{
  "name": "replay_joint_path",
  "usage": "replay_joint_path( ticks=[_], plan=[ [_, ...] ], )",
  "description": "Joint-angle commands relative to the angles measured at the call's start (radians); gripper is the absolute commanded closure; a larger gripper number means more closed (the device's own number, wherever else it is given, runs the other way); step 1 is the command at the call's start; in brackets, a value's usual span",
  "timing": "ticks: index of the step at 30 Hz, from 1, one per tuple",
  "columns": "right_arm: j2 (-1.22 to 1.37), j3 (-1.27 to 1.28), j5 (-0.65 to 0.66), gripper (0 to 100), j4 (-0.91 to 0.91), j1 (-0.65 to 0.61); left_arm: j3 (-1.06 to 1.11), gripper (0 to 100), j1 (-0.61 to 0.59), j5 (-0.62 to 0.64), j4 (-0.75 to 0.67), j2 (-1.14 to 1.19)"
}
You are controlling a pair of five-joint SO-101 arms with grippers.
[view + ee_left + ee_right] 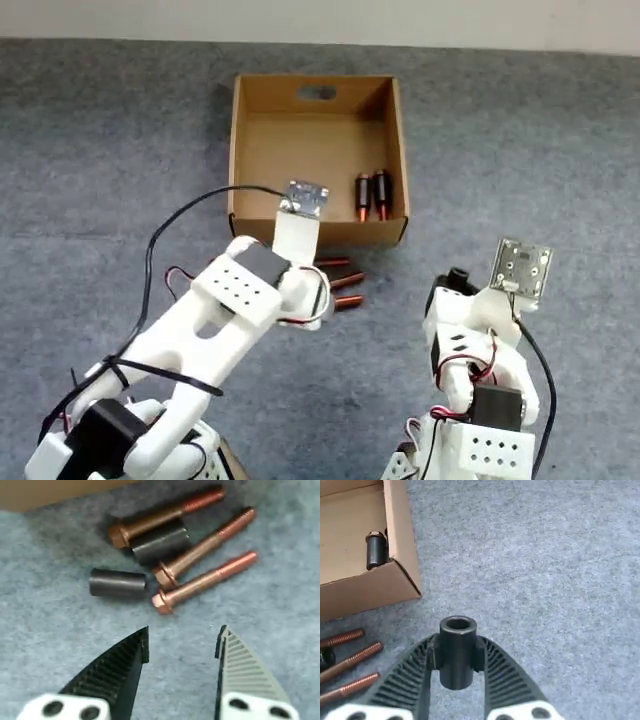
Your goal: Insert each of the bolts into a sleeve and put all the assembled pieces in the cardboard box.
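Three copper bolts (202, 582) lie side by side on the grey carpet, just in front of the cardboard box (238, 150). Two black sleeves rest among them, one lying apart (117, 583), one (160, 541) between two bolts. My left gripper (183, 630) hovers open over the carpet a little short of the bolts, holding nothing. My right gripper (457, 642) is shut on a third black sleeve (456, 627), held upright above the carpet to the right of the bolts (350, 660). Two assembled pieces (372, 195) lie in the box's front right corner.
The left arm (240, 300) stretches from the lower left up to the box's front wall. The right arm (480, 340) stands at the lower right. Bare carpet lies to the right of the box and between the arms.
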Motion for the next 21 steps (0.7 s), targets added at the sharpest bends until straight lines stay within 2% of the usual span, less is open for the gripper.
replay_joint_path(
  ticks=[1, 11, 21],
  plan=[
    [-0.010, -0.004, -0.009, 99.3, -0.021, 0.004, -0.018, 77, -0.047, 0.008, -0.041, 0.001],
    [-0.010, -0.004, -0.006, 99.3, -0.021, 0.004, 0.173, 77, -0.064, 0.009, -0.295, 0.001],
    [-0.010, -0.004, -0.006, 99.3, -0.019, 0.004, 0.291, 77, -0.064, 0.009, -0.396, 0.001]
  ],
)
